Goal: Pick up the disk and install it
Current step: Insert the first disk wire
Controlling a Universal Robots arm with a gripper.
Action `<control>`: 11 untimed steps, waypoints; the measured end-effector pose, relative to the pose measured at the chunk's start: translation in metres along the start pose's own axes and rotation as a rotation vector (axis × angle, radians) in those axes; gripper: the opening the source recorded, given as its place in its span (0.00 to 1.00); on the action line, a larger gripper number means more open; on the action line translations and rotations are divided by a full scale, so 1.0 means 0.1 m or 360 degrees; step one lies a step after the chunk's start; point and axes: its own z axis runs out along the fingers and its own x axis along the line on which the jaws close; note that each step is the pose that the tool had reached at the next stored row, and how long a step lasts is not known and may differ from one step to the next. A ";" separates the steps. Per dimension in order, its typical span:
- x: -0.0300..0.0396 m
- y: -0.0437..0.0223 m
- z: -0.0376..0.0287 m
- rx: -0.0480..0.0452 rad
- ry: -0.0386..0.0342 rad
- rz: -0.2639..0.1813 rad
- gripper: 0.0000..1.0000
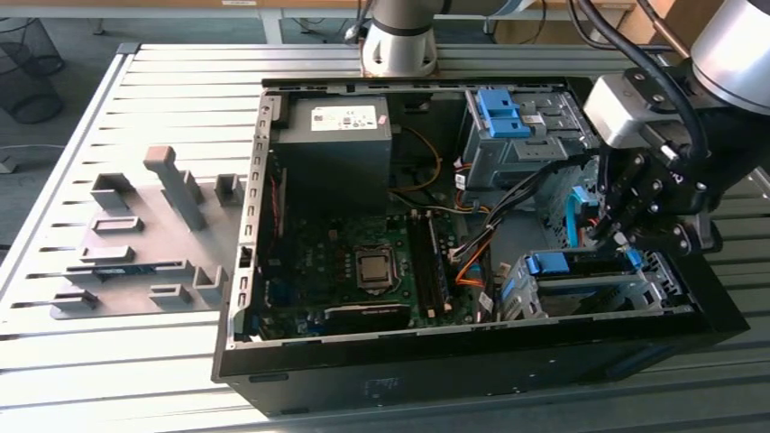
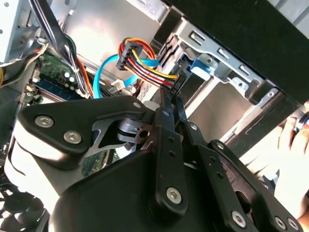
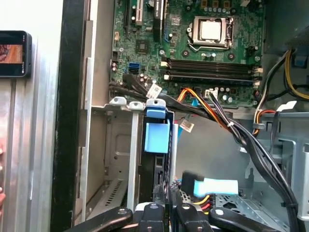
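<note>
Gripper (image 2: 175, 99) fingers pinched shut on a black power plug (image 2: 177, 85) with coloured wires, inside the open PC case (image 1: 481, 361). Disk (image 1: 575, 263) with blue rails sits in the drive cage (image 1: 565, 302) at the case's front corner, just below the gripper.

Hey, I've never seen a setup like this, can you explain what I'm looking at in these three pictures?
A robot arm works inside an open black desktop computer case lying on a slatted metal table. The exterior view looks on from outside; both wrist views come from cameras riding on the arm. The arm's black tool sits over the grey metal drive cage, where the disk with bright blue plastic rails stands. In the second wrist view the tool's fingers appear closed beside a bundle of coloured power wires. A grey part-holding tray lies on the table.
</note>
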 end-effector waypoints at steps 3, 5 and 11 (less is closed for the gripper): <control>0.000 0.042 0.008 0.0006 -0.0002 0.0002 0.16; 0.000 0.043 0.019 0.0006 -0.0002 0.0023 0.16; 0.017 0.045 0.038 0.0006 -0.0004 0.0029 0.16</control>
